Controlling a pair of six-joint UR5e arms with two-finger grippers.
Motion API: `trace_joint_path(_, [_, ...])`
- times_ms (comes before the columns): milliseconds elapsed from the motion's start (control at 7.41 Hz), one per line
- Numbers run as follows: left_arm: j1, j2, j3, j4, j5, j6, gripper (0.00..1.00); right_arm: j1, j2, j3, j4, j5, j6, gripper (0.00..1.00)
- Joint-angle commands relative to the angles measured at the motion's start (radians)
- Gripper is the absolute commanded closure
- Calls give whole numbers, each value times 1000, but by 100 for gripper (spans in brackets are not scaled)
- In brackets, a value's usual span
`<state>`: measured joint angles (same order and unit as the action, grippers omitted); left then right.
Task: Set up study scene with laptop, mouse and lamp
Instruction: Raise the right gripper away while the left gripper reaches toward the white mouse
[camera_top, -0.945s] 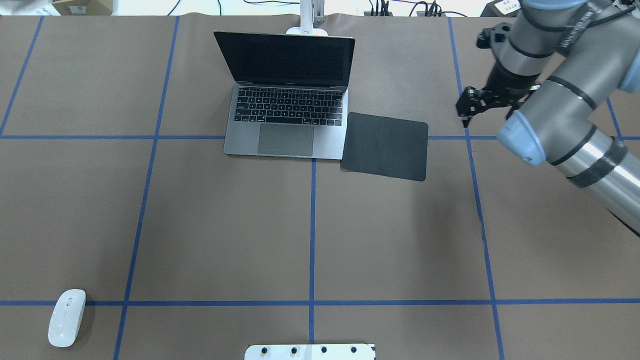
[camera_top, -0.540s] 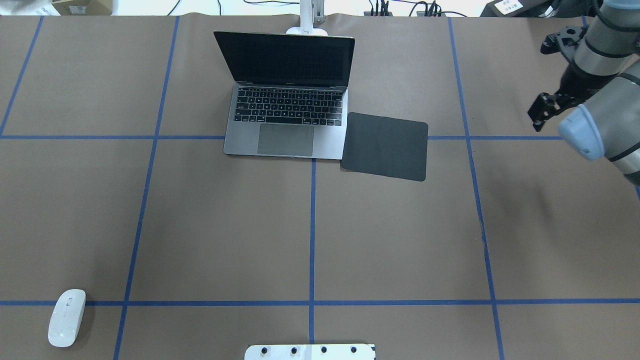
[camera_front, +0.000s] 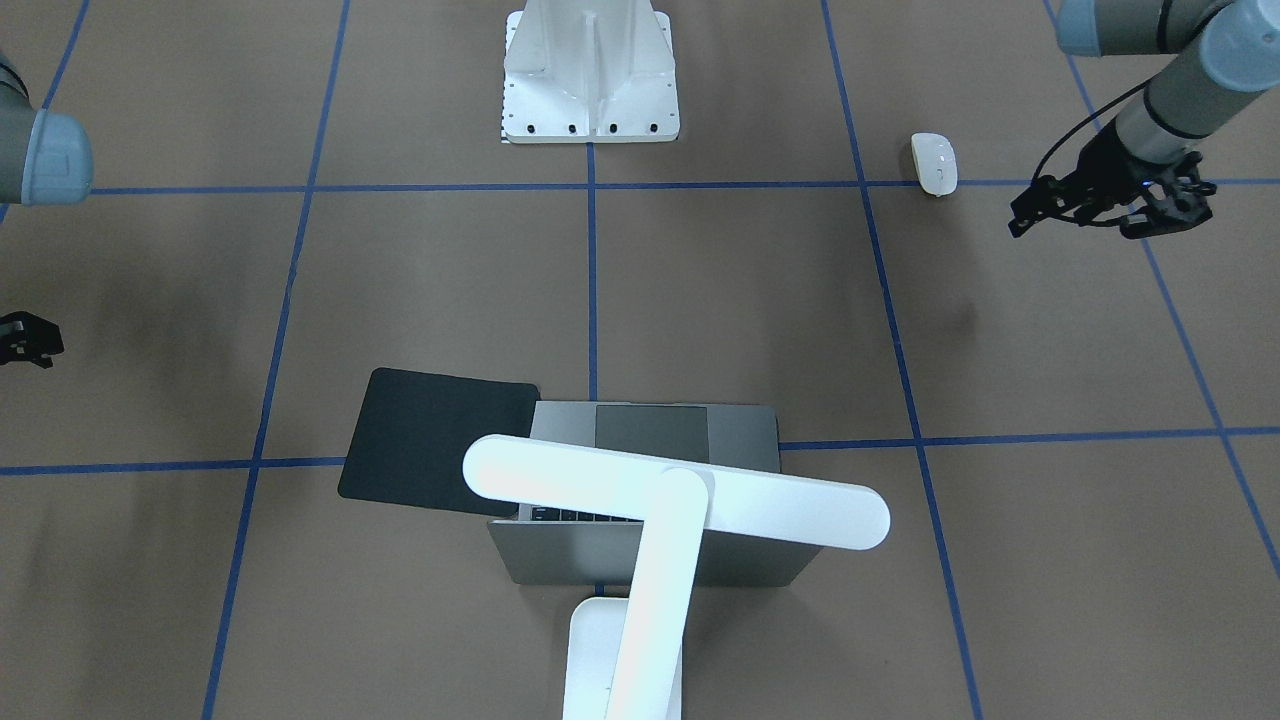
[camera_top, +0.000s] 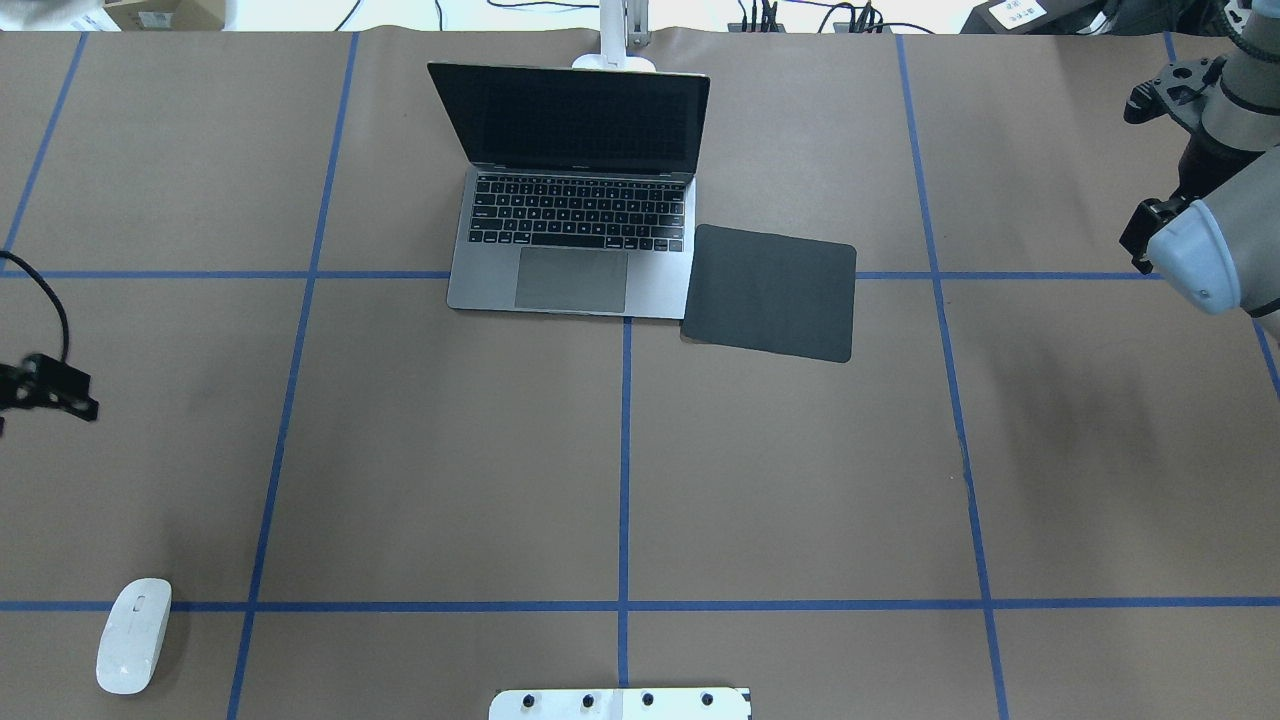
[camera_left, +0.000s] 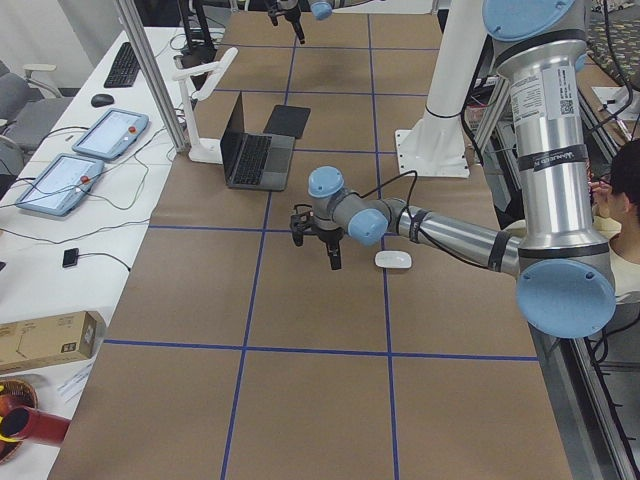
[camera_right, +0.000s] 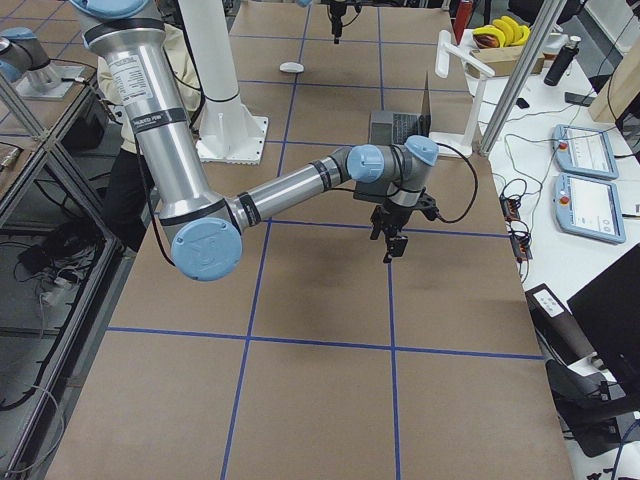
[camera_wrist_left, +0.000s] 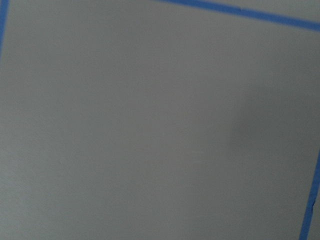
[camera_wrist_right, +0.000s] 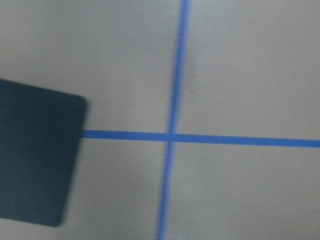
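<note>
My left tool (camera_front: 1108, 203) hovers near the mouse (camera_front: 934, 163), descent onto it next; it, like the right tool, is open.

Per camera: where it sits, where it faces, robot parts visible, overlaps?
Exterior left: table's left end, looking along; left hand near.
Exterior right: table's right end, looking along; right hand near.
Front-facing: opposite robot, facing it; lamp nearest, both hands.
Overhead: behind robot, looking down; laptop, both hands.
Left wrist: down at paper; no body.
Right wrist: down at mat corner; no body.
Shared: mouse, front-facing and overhead.
</note>
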<state>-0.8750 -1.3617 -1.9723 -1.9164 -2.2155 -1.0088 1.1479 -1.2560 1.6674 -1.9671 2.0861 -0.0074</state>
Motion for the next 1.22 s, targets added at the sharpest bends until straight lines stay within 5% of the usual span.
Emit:
trace_joint_path(0, [167, 18, 0, -44, 71, -100, 0, 3, -22, 12, -2, -1, -52, 0])
trace_joint_path(270, [333, 19, -7, -99, 135, -216, 0, 4, -33, 28, -4, -1, -54, 0])
trace_joint_path(1080, [487, 127, -76, -108, 206, -203, 0, 24, -31, 23, -4, -9, -66, 0])
